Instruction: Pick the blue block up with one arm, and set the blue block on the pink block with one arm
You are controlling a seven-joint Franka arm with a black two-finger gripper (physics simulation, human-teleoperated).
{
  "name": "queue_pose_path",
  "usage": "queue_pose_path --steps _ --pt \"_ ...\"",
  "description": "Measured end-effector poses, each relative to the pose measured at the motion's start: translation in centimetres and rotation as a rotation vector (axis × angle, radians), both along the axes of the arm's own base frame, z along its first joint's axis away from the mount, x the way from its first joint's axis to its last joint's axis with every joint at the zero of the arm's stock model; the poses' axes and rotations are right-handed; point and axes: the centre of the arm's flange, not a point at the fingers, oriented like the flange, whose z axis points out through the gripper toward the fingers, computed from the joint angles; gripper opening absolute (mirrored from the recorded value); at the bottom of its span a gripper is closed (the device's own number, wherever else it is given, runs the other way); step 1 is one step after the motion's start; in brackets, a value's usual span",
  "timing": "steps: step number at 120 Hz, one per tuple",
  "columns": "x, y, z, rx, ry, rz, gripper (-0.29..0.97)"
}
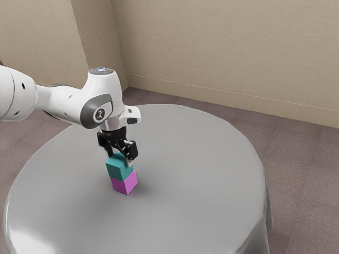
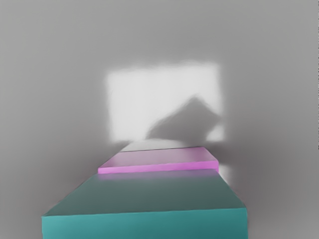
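Observation:
The blue block (image 1: 119, 168), teal in colour, stands on the pink block (image 1: 125, 183) near the middle of the round grey table (image 1: 212, 174), forming a small two-high stack. My gripper (image 1: 121, 153) hangs directly over the stack, its black fingers (image 1: 132, 150) spread apart at about the height of the blue block's top, and it is open. In the wrist view the blue block (image 2: 149, 204) lies just under my hand, with the pink block (image 2: 159, 162) showing beyond and beneath it, turned slightly relative to it.
The grey tablecloth (image 1: 63, 211) drapes over the table's rim all round. Beige walls (image 1: 222, 42) and a brown carpet (image 1: 302, 159) lie behind. A bright patch of light (image 2: 164, 99) with my hand's shadow falls on the table next to the stack.

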Motion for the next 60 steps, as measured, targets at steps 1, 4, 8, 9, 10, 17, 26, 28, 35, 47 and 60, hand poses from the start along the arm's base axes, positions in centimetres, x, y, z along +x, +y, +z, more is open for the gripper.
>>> queue_pose_path --steps 1,4,8,9,10,17,26,28,35,47,60 --pt "0.0 0.0 0.0 0.0 -0.001 0.0 0.64" --pt "0.1 0.0 0.4 0.0 -0.007 -0.001 0.64" --pt "0.5 -0.1 1.1 0.0 -0.021 -0.004 0.65" --pt "0.6 -0.2 1.4 0.001 -0.026 -0.006 0.65" --pt "0.7 -0.2 1.9 0.002 -0.033 -0.007 0.65" --pt "1.9 -0.3 5.5 0.01 -0.088 -0.016 0.66" --pt "2.1 0.3 7.9 0.02 -0.11 -0.015 0.66" --pt "2.1 0.5 8.2 0.024 -0.113 -0.016 0.67" --pt "1.7 1.2 10.1 0.033 -0.127 -0.013 0.67" --pt "1.0 2.7 13.2 0.042 -0.128 0.003 0.67" --pt "0.5 3.8 13.8 0.044 -0.092 0.017 0.68"
